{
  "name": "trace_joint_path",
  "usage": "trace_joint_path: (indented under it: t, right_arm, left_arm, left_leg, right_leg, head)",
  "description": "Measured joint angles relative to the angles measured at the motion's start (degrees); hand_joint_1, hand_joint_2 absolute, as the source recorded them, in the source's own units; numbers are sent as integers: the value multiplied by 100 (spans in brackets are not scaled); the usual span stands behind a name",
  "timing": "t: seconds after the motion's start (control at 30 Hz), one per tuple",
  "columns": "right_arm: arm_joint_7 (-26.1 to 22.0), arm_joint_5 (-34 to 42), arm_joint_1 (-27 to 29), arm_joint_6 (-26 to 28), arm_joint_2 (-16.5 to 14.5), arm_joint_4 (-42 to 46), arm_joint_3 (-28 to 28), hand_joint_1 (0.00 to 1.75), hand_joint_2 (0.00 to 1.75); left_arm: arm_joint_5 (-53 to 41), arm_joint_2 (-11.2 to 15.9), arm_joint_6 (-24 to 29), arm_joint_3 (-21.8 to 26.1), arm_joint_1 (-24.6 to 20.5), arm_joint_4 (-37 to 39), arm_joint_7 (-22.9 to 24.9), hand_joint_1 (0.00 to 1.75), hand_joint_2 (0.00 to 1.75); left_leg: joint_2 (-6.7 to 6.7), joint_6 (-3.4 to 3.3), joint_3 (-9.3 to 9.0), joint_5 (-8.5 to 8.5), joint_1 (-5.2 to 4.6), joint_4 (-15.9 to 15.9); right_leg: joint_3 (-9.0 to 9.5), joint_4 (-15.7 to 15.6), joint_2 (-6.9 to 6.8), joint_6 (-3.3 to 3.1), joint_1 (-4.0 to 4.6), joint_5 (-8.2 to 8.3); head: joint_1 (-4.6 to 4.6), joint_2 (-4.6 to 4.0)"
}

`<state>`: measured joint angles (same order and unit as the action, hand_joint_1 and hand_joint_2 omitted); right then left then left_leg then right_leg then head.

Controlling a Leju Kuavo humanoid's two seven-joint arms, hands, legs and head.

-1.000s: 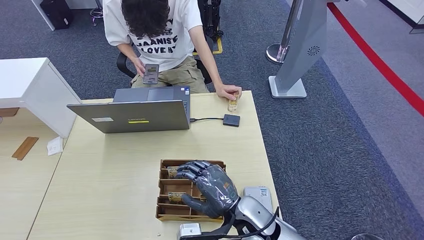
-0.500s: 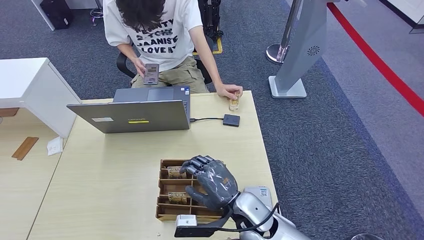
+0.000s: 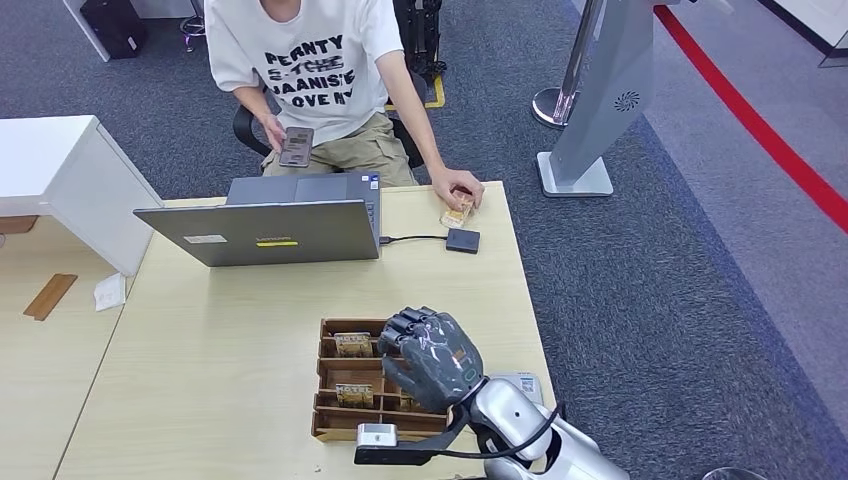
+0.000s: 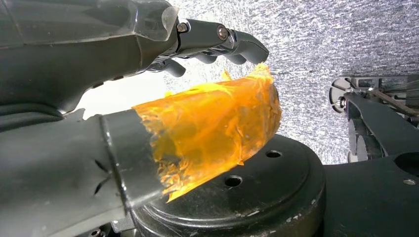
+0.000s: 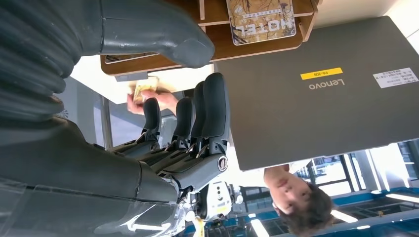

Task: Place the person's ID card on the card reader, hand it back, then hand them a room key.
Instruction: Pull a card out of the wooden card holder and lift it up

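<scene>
Table (image 3: 250,330): light wood; it carries everything between me and the person, so we both can reach across it
Person (image 3: 320,70): sits at the far side, looks at a phone (image 3: 292,146) in one hand; the other hand (image 3: 458,186) rests at the far right edge of the table
Laptop (image 3: 262,232): open, its lid turned to me, so the screen faces the person; a cable goes from it to a small dark box (image 3: 462,240), which I judge is the card reader
Tray (image 3: 335,425): brown wooden, with compartments, just in front of me; cards printed "HOTEL" (image 5: 262,17) stand in it, I think these are the room keys, kept near for my reach
My right hand (image 3: 430,357): above the right part of the tray, fingers (image 5: 210,111) half curled and apart, thumb (image 5: 148,32) free; it holds nothing
My left hand (image 4: 148,74): hangs down by my body over the carpet, fingers loosely bent, orange tape on the thumb; nothing is in it
ID card (image 3: 456,214): small and yellowish, under the person's fingers, just beside the card reader, well apart from my hand
Step in hand: I judge the person keeps the card under their fingers, and my right hand stays over the tray
</scene>
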<state>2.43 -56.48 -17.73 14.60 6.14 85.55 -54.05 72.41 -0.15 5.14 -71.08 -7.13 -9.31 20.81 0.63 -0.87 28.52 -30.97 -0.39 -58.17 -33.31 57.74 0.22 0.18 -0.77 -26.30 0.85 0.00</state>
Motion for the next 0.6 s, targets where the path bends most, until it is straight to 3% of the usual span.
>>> trace_joint_path:
  t: [0.6]
  right_arm:
    - [27, -57, -32, -21, 40, 4, 0, 103, 175]
  left_arm:
    - [38, 0, 3, -34, 0, 0, 0, 0, 0]
  left_leg:
    - [0, 0, 0, 0, 0, 0]
  right_leg:
    - [0, 0, 0, 0, 0, 0]
  head:
    - [-1, 0]
